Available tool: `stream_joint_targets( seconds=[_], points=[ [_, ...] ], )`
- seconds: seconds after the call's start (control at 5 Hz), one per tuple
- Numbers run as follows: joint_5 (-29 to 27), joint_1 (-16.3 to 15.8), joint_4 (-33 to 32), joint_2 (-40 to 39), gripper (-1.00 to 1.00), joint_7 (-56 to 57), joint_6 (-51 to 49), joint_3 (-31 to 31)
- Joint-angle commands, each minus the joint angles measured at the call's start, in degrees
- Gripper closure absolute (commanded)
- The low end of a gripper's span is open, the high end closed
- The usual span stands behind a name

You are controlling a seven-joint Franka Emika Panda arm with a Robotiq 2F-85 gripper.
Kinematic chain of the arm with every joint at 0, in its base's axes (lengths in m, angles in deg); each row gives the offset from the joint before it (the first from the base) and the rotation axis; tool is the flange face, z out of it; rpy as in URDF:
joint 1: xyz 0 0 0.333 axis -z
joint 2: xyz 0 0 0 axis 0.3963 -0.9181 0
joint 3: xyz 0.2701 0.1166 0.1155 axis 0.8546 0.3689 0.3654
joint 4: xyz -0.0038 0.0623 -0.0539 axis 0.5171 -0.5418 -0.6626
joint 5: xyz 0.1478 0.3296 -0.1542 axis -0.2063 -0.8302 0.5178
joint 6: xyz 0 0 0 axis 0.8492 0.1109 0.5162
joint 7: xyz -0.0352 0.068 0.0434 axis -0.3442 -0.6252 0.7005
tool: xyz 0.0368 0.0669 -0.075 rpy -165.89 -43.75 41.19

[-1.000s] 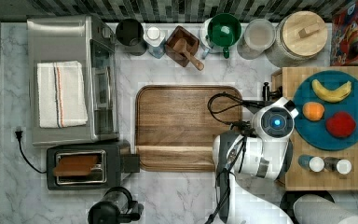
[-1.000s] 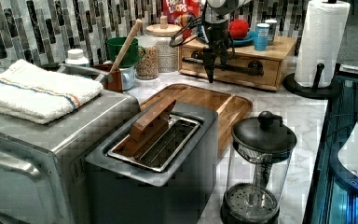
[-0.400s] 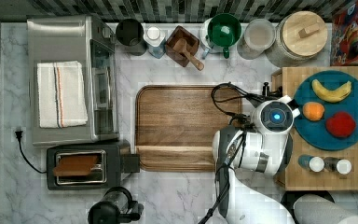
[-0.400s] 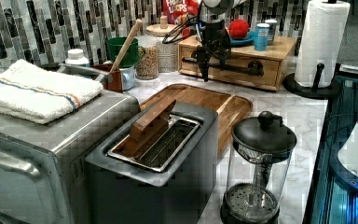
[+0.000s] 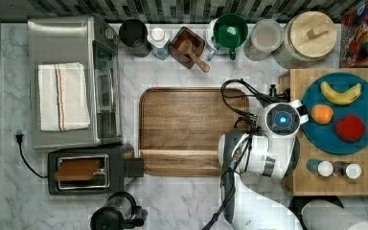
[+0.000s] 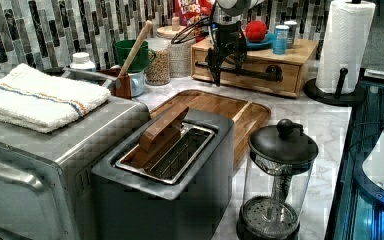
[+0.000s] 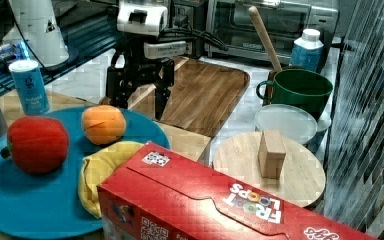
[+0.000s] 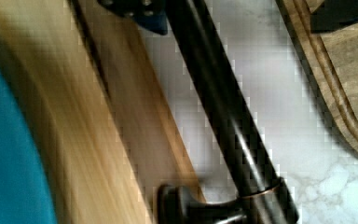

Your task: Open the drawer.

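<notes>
I see the marble surface (image 5: 182, 201) with the drawer (image 6: 260, 75) shut in its bamboo box at the left view's back, right of centre. My tool (image 6: 221, 65) hangs at the black handle (image 8: 223, 112), its 2 fingers spread around the bar. If they close off-centre, I expect a slip; a skewed pull could drag the box.

White marble counter (image 5: 182, 72) w/ grey-black mosaic tile backsplash (image 6: 35, 30) behind.

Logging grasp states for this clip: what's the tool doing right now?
Tool: open, fingers either side of the drawer's black bar handle, not yet clamped.
</notes>
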Motion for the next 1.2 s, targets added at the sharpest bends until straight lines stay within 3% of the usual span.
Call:
stream_joint_targets(
  seconds=[0.2,1.2],
  points=[
    [-2.73,-13.08,-0.73,1.13,-1.00,-4.68,0.11,13.80],
    [-1.97,-9.74,-4.61,6.40,-1.00,-8.88,-0.32,19.92]
  ],
)
